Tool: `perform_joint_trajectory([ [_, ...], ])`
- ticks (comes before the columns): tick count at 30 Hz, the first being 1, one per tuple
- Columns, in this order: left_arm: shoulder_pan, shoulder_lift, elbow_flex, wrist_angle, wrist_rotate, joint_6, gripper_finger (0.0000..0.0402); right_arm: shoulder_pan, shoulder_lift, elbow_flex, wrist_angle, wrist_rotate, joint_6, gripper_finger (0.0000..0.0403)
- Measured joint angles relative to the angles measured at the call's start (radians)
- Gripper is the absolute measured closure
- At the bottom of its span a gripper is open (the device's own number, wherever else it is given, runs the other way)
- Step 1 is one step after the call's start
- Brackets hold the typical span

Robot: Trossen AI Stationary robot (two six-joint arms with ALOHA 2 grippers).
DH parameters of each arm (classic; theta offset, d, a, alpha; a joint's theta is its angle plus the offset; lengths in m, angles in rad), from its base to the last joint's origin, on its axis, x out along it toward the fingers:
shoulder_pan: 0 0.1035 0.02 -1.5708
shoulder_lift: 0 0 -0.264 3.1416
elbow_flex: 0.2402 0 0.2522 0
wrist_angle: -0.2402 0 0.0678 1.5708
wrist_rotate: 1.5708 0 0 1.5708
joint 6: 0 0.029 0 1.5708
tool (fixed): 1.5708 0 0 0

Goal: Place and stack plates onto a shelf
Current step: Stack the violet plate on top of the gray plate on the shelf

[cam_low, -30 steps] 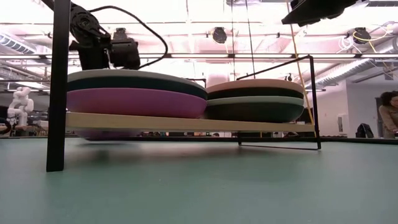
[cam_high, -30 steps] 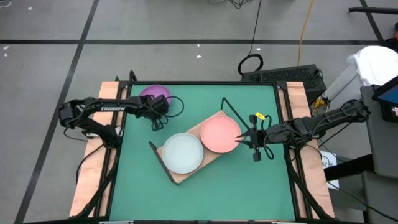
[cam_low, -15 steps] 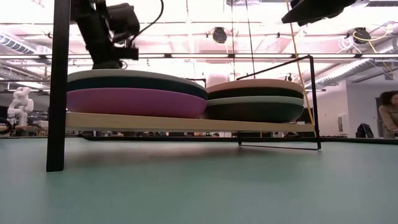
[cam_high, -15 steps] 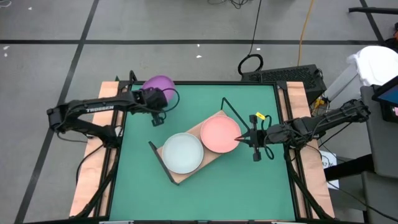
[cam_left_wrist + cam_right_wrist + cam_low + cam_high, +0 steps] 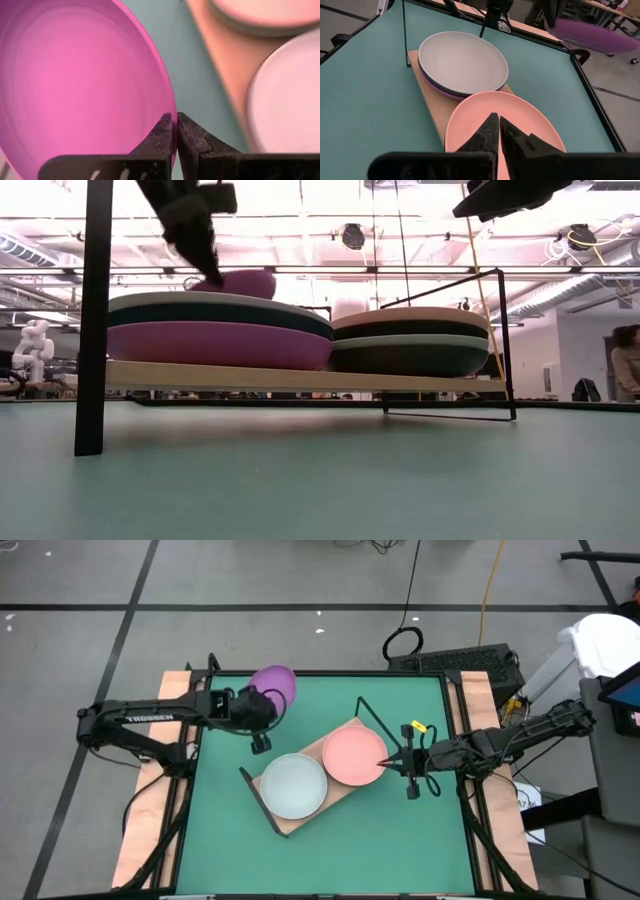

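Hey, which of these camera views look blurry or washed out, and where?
Right wrist view: the purple plate carried at the far edge is smeared by motion, while the pale plate is sharp. Low view: bright ceiling lights wash out the background, and the left hand shows dark and blurred. Left wrist view: the shelf is soft.

Keyboard [image 5: 462, 661] (beyond table), yellow cable [image 5: 492, 585]

A robotics lab: ceiling pipes [image 5: 420, 270], floor cables [image 5: 410, 600], a white humanoid robot [image 5: 32, 345] behind.

matte plates [image 5: 462, 62], light wooden shelf [image 5: 434, 104], thin black wire frame [image 5: 98, 320]
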Motion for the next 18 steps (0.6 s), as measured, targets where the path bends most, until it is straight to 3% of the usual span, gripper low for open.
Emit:
perform_joint_trajectory([
  [9, -0.18, 0.0, 0.126, -0.007, -0.005, -0.155, 0.0392, 0.0, 0.0, 0.0, 0.0, 0.0, 0.0, 0.0402],
  [18, -0.377, 0.001, 0.135, 0.068, -0.023, -0.271, 0.0392, 0.0, 0.0, 0.0, -0.001, 0.0, 0.0, 0.0403],
])
